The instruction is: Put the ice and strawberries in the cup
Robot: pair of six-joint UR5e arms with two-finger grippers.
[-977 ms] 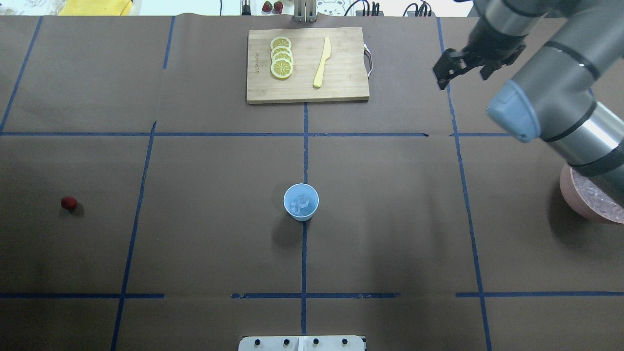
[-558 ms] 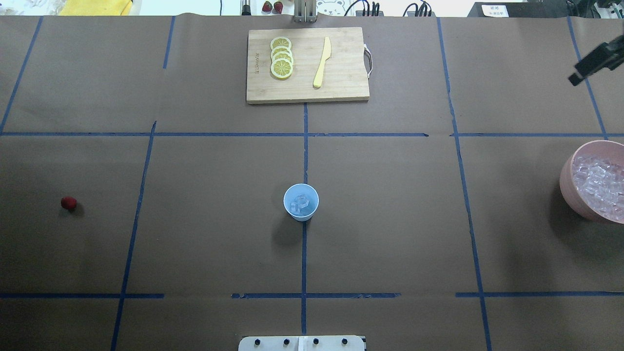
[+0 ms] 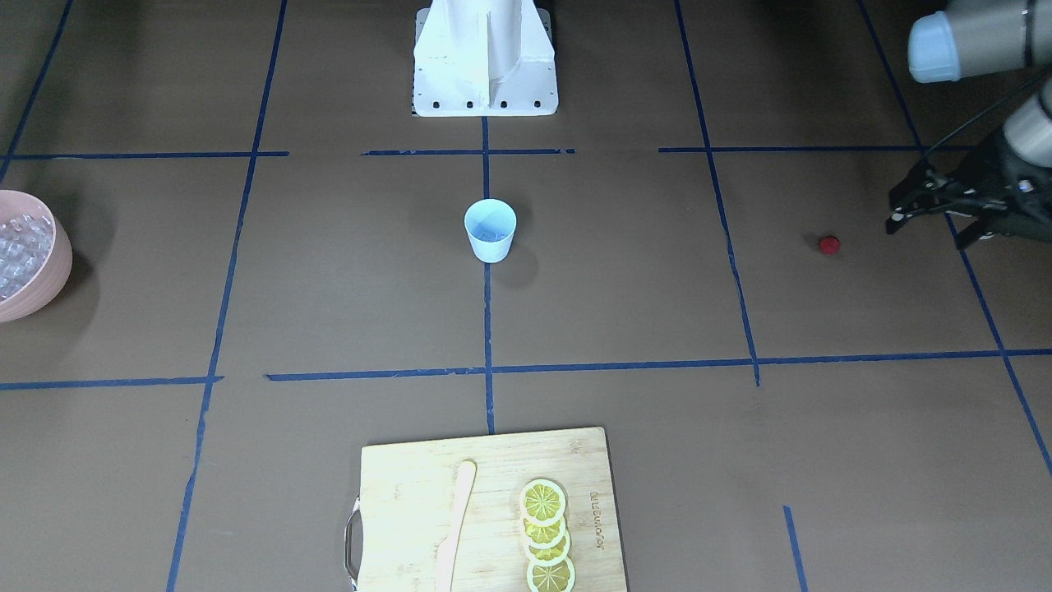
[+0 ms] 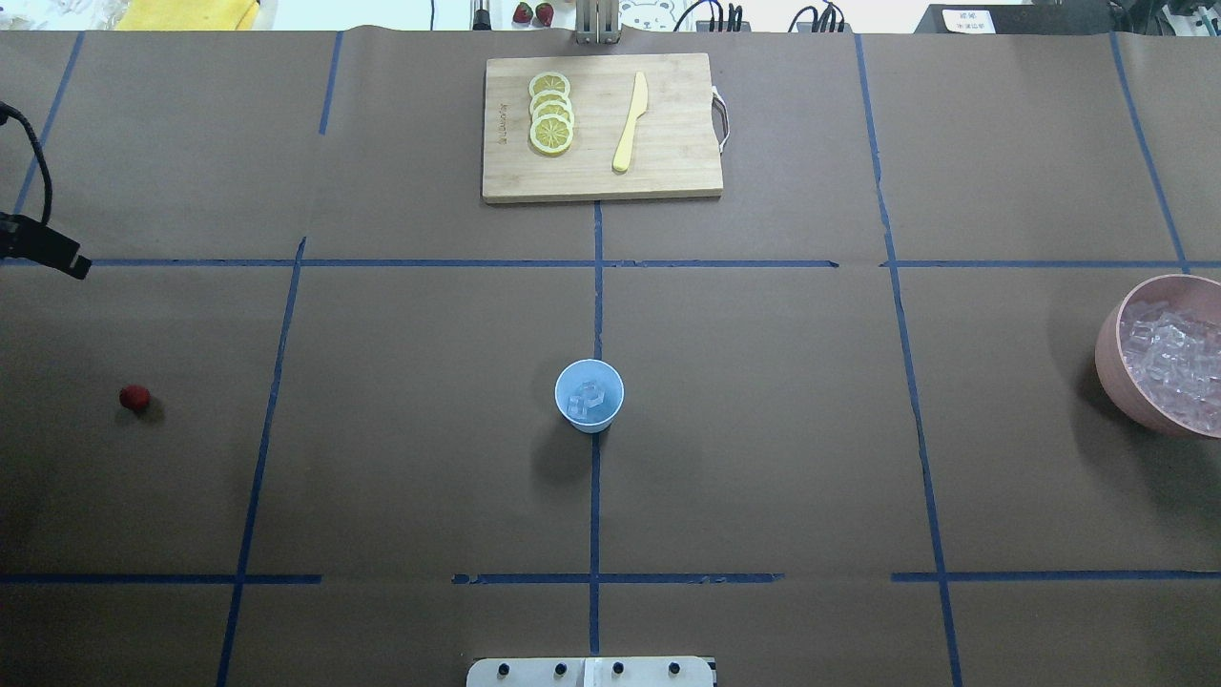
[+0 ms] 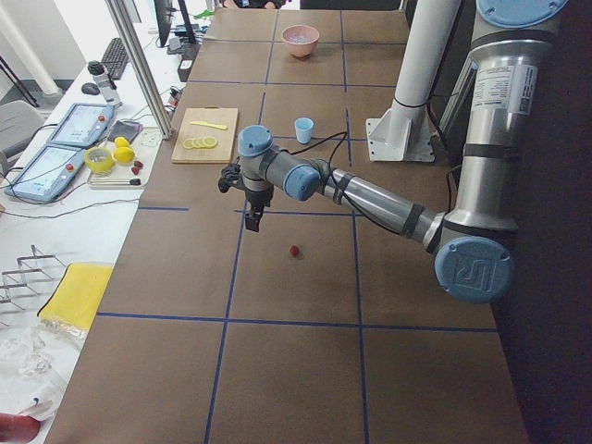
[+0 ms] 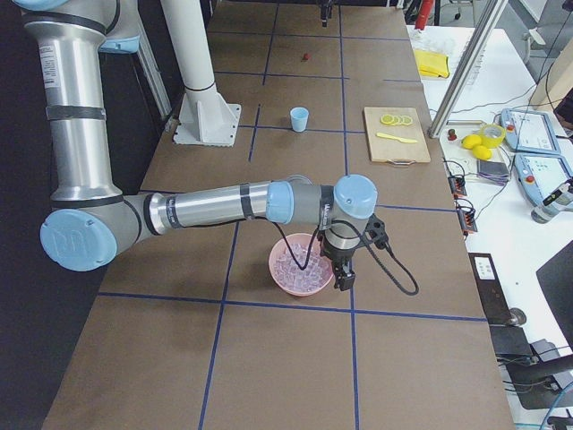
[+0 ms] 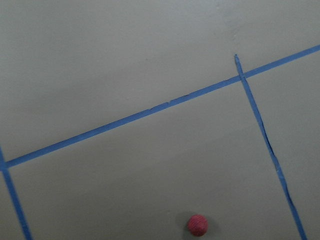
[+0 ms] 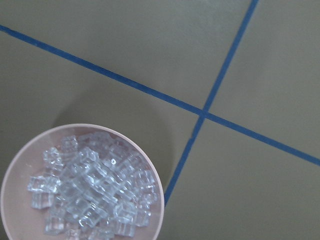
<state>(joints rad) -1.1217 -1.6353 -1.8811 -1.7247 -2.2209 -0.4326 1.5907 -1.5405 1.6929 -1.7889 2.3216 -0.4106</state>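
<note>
The pale blue cup (image 4: 589,396) stands upright at the table's middle with a few clear ice cubes (image 4: 589,402) inside. It also shows in the front view (image 3: 491,231). The small red strawberry (image 4: 134,398) lies on the table far to the left, and low in the left wrist view (image 7: 198,225). My left gripper (image 3: 926,233) hangs open and empty above the table beside the strawberry (image 3: 828,244), apart from it. My right gripper (image 6: 345,279) shows only in the right side view, beside the pink bowl (image 6: 300,266). It is open.
The pink bowl (image 4: 1111,353) full of ice (image 8: 90,185) stands at the table's right edge. A wooden cutting board (image 4: 668,176) with lemon slices (image 4: 551,113) and a yellow knife (image 4: 631,122) lies at the back middle. Blue tape lines cross the brown table.
My right arm has swung out of the overhead view to the right, uncovering the pink bowl. A tip of my left gripper has come in at that view's left edge.
</note>
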